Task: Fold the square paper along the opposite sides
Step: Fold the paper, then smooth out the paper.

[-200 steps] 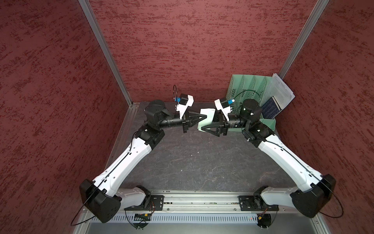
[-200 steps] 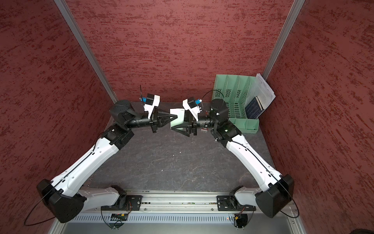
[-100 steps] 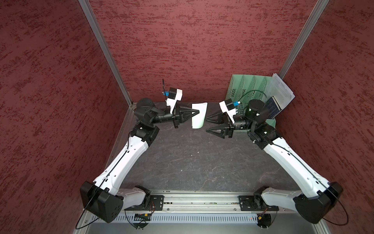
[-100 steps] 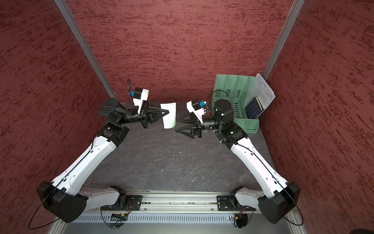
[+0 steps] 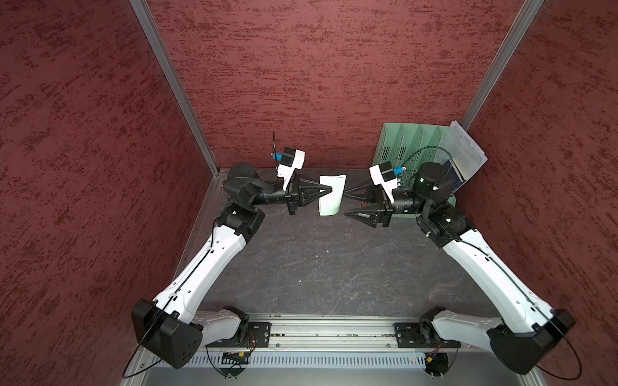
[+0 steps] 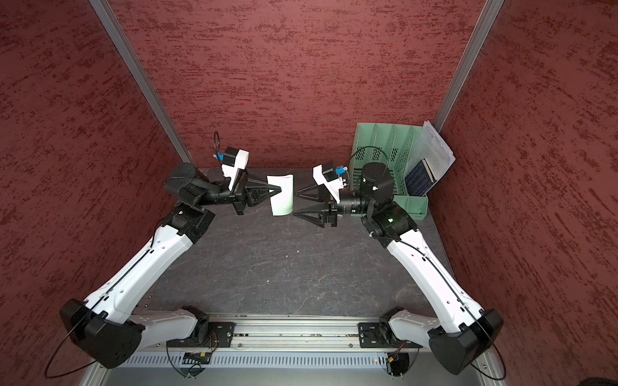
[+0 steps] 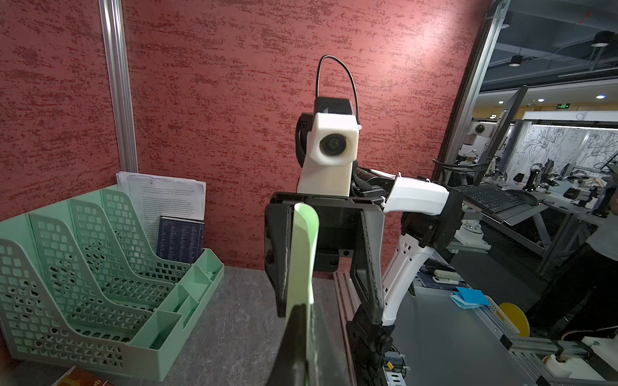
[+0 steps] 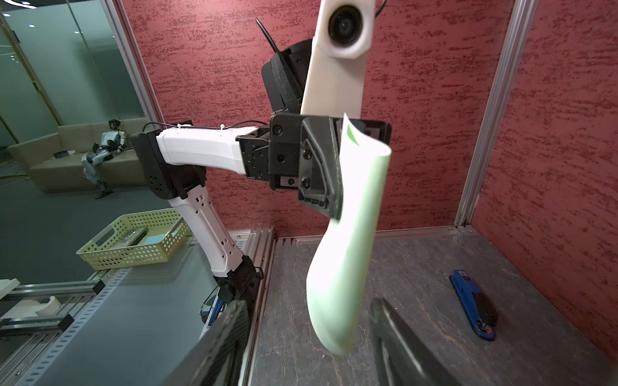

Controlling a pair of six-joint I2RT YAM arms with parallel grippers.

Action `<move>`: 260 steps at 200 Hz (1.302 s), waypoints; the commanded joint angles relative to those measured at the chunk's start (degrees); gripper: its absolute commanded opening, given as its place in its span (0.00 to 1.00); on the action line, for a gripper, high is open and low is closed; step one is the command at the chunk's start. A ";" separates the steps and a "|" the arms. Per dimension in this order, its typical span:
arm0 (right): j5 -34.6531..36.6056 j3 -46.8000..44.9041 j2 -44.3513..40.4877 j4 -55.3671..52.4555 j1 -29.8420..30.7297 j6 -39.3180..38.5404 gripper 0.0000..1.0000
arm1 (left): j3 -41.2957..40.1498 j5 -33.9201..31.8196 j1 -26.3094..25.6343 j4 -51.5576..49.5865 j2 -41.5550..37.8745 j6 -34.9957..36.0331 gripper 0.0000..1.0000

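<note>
Bench (image 5: 317,267): dark grey, stone-look top. Left gripper (image 5: 329,190): clamped on the paper (image 5: 331,200), pinching one side edge. Paper: pale yellow-green, curled over at its top, hanging upright in the air above the far middle of the bench, off the surface. Right gripper (image 5: 346,202): jaws apart, tips just beside the paper's other side; whether they touch cannot be told. Stapler (image 8: 473,304): blue, lying flat on the bench near a wall. Rack (image 6: 378,147): green, far right corner, holding white sheets (image 6: 434,153) and a dark booklet (image 6: 418,180).
</note>
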 commanded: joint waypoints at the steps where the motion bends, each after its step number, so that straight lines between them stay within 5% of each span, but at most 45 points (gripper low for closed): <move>1: 0.56 1.91 0.12 -1.52 -0.52 -1.08 0.63 | 0.05 1.48 -0.42 0.18 -0.93 0.24 0.00; 63: -2.83 2.93 2.42 1.69 -0.52 1.76 0.60 | 0.69 2.73 -2.25 3.27 1.24 -2.31 0.00; 143: -4.37 1.86 2.85 5.16 -0.51 4.14 0.40 | 0.81 2.84 -2.77 4.73 2.14 -3.12 0.00; 260: -3.75 1.08 2.40 5.69 -0.52 4.02 0.26 | 0.85 2.85 -2.67 4.49 1.53 -2.73 0.00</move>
